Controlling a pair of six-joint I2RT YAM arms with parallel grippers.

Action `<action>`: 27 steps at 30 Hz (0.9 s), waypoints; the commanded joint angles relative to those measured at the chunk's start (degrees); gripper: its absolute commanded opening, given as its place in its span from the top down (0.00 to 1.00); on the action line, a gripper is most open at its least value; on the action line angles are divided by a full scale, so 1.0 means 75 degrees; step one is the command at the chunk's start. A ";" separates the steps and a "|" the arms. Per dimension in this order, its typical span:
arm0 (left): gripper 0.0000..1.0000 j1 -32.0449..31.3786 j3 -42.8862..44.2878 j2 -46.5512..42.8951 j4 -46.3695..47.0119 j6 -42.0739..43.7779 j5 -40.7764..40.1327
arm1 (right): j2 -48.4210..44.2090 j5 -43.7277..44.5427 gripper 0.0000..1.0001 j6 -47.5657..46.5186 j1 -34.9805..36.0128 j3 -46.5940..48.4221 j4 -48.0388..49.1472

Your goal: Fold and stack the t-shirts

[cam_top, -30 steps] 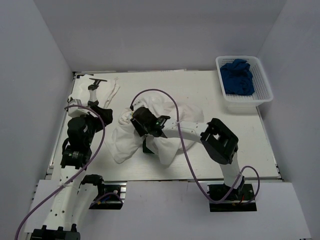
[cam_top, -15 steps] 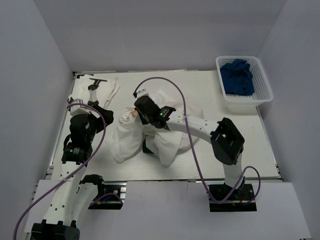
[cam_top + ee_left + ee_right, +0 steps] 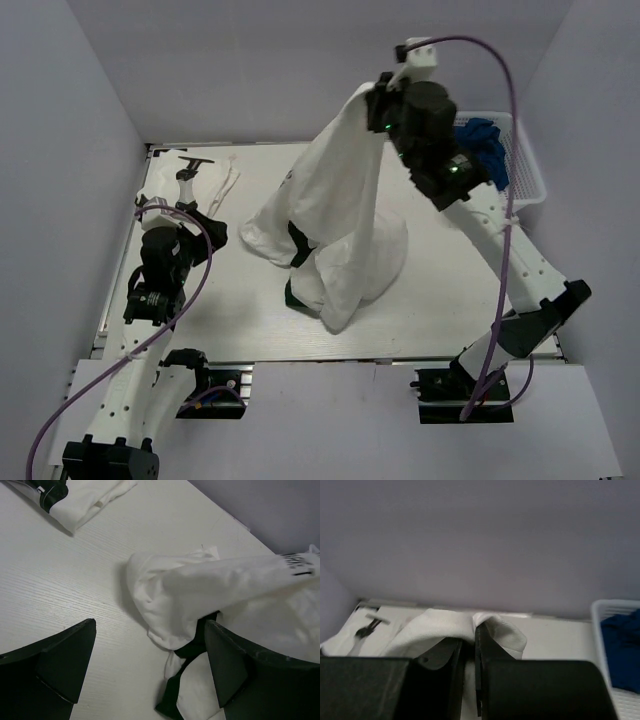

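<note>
The right arm (image 3: pixel 505 240) stands high over the far side of the tabletop (image 3: pixel 440 300). The right fingers (image 3: pixel 485 652) are pinched almost together on a bunched edge of a white t-shirt (image 3: pixel 340 190) — the wrist view shows the cloth squeezed in the thin slit between them. From that grip the t-shirt hangs in a long drape. Its lower part is heaped on the middle of the tabletop, with patches of dark print (image 3: pixel 297 243) showing among the folds.

The left arm (image 3: pixel 160 270) sits low at the left side. The left fingers (image 3: pixel 60 662) are spread wide with nothing between them, poised over bare tabletop just beside the crumpled lower edge of the hanging t-shirt. I cannot tell whether one finger brushes the cloth.

A folded t-shirt (image 3: pixel 218 178), also white with a dark print, lies flat in the far left corner, well apart from the hanging one. In the far right corner stands a white lattice basket (image 3: pixel 528 178) with blue cloth (image 3: pixel 490 140) inside — the raised right arm partly hides it from above.
</note>
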 commanded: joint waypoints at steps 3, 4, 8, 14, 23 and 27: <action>0.01 -0.0037 0.0347 0.0333 -0.0077 -0.0033 0.0011 | 0.0023 0.0519 1.00 -0.0862 -0.1691 0.1346 0.0545; 0.01 -0.0037 0.0347 0.0334 -0.0077 -0.0033 0.0011 | 0.0337 0.0473 1.00 -0.0898 -0.1879 0.1592 0.0498; 0.01 0.0057 0.0418 0.0616 0.0075 -0.0033 -0.0059 | 0.1382 0.0145 1.00 -0.0874 -0.3307 0.3783 0.0566; 0.01 0.0057 0.0675 0.1177 0.0005 0.0049 -0.0434 | 0.1933 0.0179 1.00 -0.0687 -0.4726 0.3657 0.2991; 0.01 0.0057 0.0992 0.1939 0.0087 0.0225 -0.0763 | 0.2953 0.0190 1.00 0.0201 -0.6485 0.4348 0.7290; 0.01 0.0057 0.1144 0.2232 0.0087 0.0295 -0.0845 | 0.3433 0.0111 1.00 0.0929 -0.7013 0.4664 0.8150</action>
